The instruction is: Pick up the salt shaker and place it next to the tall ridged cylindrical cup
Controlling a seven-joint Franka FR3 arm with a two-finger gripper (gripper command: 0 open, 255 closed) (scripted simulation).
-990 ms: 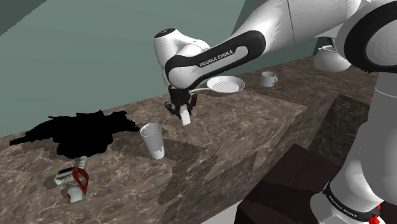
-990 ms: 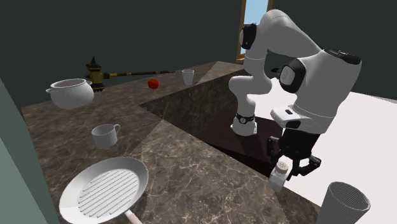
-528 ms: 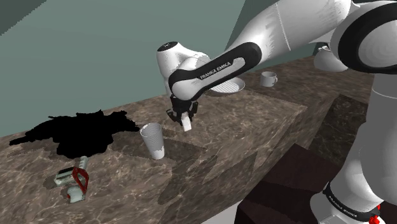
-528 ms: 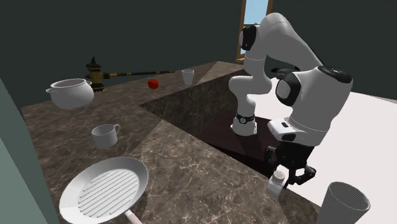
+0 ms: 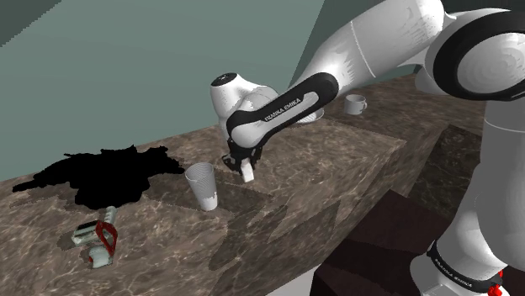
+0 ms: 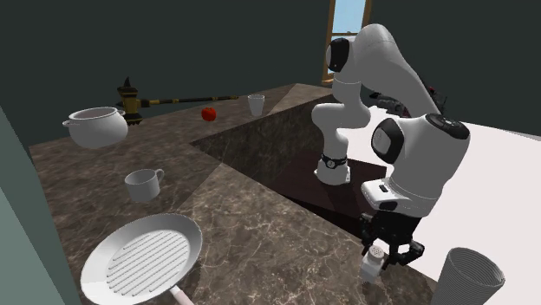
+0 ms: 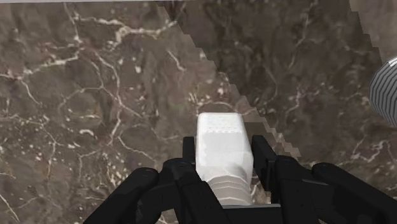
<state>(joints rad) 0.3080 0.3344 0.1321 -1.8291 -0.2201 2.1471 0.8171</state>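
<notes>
Pincer (image 7: 222, 167) clasps one white salt shaker (image 7: 219, 141) near one ridged cup (image 5: 202, 185).

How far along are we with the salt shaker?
Done: the salt shaker is lifted, clasped in the gripper. In hand: it hangs low over the marble counter, close beside the ridged cup. Left: set it down and release; I cannot tell whether it touches the counter.

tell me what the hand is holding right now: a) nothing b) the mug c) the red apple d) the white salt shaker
d: the hand has the white salt shaker clasped between its black fingers, as the wrist view shows.
</notes>
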